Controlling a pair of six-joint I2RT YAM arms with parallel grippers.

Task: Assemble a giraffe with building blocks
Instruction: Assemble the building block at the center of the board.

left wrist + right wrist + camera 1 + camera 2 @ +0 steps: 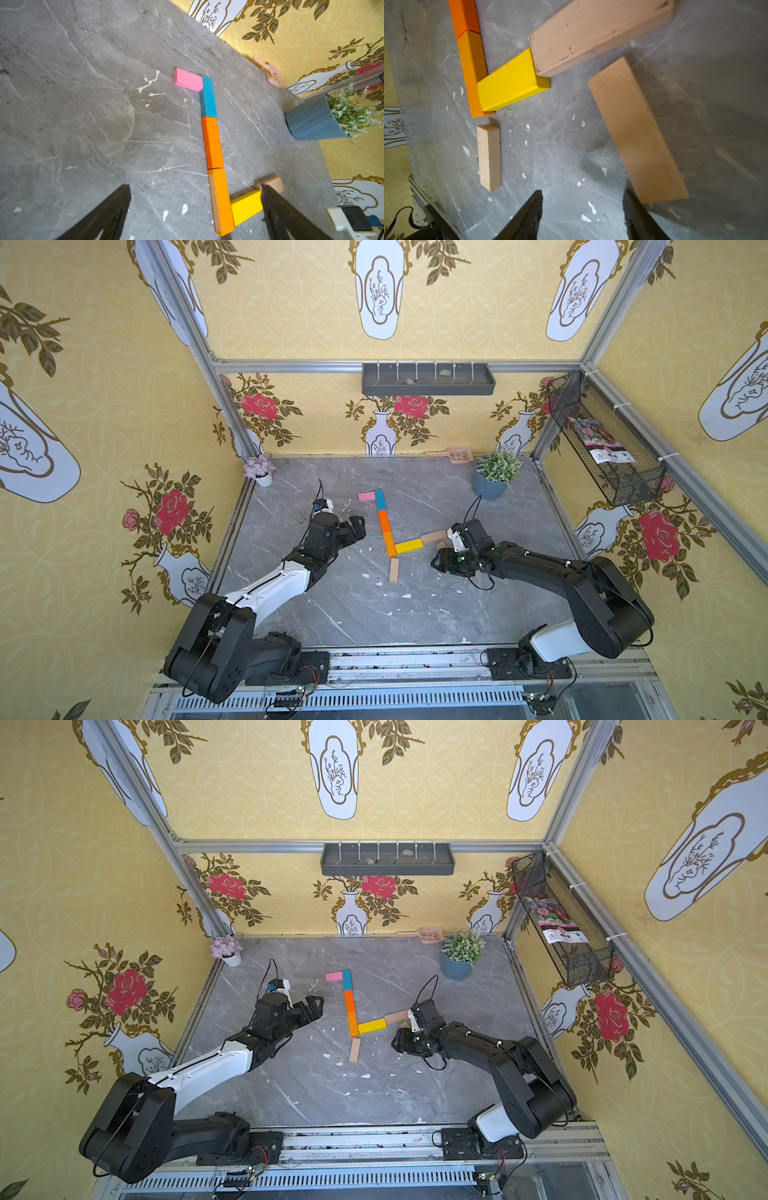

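The giraffe lies flat on the grey table in both top views. Its pink head [366, 496] joins a blue block [380, 499], two orange blocks [386, 531] and a yellow body [409, 546]. One tan block [433, 536] touches the yellow's far end. Another tan block [394, 569] lies just below the orange end. A third tan block [637, 133] lies beside one finger of my right gripper [582, 190], outside its open jaws. My left gripper [357, 526] hovers left of the neck, wide open and empty [194, 188].
A blue pot with a green plant [490, 485] stands at the back right, with a pink scoop [459, 455] by the wall behind it. A small white flowerpot [262, 472] sits in the back left corner. A mesh basket [602, 439] hangs on the right wall.
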